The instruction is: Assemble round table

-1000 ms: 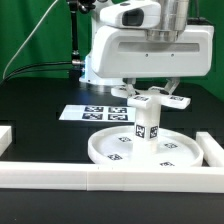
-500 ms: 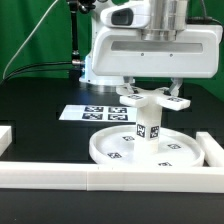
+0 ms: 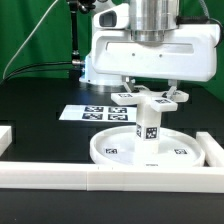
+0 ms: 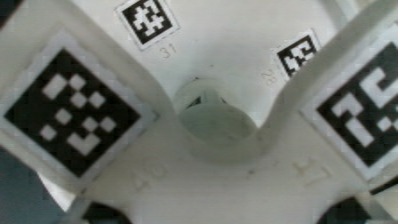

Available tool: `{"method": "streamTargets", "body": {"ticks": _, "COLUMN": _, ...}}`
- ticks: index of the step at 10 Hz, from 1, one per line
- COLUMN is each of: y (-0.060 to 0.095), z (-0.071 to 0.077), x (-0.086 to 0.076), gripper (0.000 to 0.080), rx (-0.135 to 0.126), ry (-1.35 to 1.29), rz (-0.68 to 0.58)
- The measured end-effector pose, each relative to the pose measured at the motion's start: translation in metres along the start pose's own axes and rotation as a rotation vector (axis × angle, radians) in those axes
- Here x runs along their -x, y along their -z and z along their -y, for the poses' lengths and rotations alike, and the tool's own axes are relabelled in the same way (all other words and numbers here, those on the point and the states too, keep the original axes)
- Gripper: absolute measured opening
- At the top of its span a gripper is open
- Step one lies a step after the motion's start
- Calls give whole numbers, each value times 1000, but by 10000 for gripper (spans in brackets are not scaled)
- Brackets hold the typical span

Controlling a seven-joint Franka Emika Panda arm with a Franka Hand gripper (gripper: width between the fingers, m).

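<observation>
The large rimmed round disc (image 3: 105, 150) lies flat on the black table. The short thick cylinder leg (image 3: 148, 128) stands upright at its middle. The cross-shaped foot piece (image 3: 150, 99) sits on top of the leg. My gripper (image 3: 150, 93) comes straight down over it, its fingers (image 3: 131, 90) closed on the foot piece from both sides. In the wrist view the foot piece (image 4: 217, 115) fills the picture, showing tagged arms around a round hub. The fingertips are hardly visible there.
The marker board (image 3: 92, 112) lies just behind the disc. Long white bars edge the area at the front (image 3: 100, 178), on the exterior view's right (image 3: 212, 150) and on its left (image 3: 8, 135). A green curtain hangs behind.
The gripper and the foot piece have turned about the leg's axis; the foot's arms point in new directions. Disc and leg have turned too.
</observation>
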State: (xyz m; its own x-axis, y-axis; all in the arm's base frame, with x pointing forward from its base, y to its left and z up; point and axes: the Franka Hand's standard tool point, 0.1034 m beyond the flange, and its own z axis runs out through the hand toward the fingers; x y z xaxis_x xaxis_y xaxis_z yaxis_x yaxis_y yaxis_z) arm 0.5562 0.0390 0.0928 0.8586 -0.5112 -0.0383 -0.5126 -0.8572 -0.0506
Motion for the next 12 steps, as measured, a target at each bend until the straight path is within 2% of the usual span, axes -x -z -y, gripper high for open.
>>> {"method": "streamTargets", "body": {"ticks": 3, "y": -1, "z": 0, "x": 0, "gripper": 455, "rx": 1, "ry": -19, "rz": 1}}
{"method": "streamTargets", "body": {"ticks": 4, "y": -1, "z": 0, "x": 0, "gripper": 609, "rx": 1, "ry": -19, "rz": 1}}
{"method": "streamTargets", "body": {"ticks": 5, "y": 0, "z": 0, "x": 0, "gripper": 637, "rx": 1, "ry": -19, "rz": 1}}
{"method": "streamTargets", "body": {"ticks": 6, "y": 5, "z": -1, "x": 1, "gripper": 647, "rx": 0, "ry": -3, "rz": 10}}
{"method": "streamTargets", "body": {"ticks": 8, "y": 26, "z": 6, "x": 6, "gripper": 647, "rx": -4, "ry": -9, "rz": 19}}
{"method": "streamTargets", "body": {"ticks": 12, "y": 25, "z": 8, "x": 7, "gripper": 649, "rx": -5, "ry": -18, "rz": 18}}
